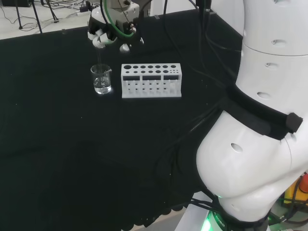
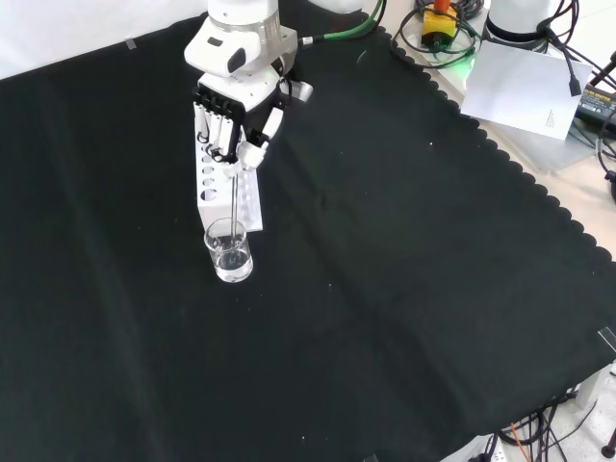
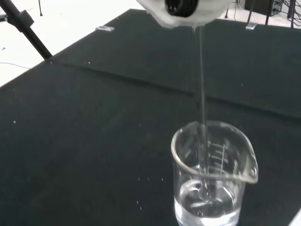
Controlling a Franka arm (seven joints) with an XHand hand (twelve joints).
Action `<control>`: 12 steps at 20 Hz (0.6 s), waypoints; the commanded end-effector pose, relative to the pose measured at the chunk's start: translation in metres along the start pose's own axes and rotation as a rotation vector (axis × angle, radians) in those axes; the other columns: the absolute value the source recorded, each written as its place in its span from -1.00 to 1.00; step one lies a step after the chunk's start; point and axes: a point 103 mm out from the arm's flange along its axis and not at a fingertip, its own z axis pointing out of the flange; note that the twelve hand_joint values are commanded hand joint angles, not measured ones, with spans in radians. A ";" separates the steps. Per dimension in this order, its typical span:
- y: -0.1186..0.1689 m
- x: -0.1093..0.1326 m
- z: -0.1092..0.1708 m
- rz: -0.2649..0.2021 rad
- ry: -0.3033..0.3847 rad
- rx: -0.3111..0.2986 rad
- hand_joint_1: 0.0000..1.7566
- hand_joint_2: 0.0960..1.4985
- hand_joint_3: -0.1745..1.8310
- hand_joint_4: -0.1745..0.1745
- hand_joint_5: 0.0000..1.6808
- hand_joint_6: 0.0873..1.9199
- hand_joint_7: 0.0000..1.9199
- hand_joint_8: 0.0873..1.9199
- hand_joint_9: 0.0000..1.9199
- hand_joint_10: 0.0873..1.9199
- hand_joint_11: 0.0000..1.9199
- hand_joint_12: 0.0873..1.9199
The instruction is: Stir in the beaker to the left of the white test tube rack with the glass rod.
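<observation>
A small clear glass beaker with a little clear liquid stands on the black cloth, left of the white test tube rack in the head view. The hand hovers above it, fingers curled on a thin glass rod. The rod hangs straight down into the beaker, and its tip sits in the liquid. In the front view the rack lies behind the beaker, partly under the hand.
The arm's big white links stand at the head view's right, with black cables running over the cloth beside the rack. Off the cloth's far right corner in the front view lie a white sheet and cables. A tripod leg stands beyond the cloth's edge.
</observation>
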 end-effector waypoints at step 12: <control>0.007 -0.020 -0.010 0.027 -0.011 -0.012 0.48 0.34 -0.80 -1.00 0.37 -0.65 0.20 0.04 0.66 -0.06 0.48 0.13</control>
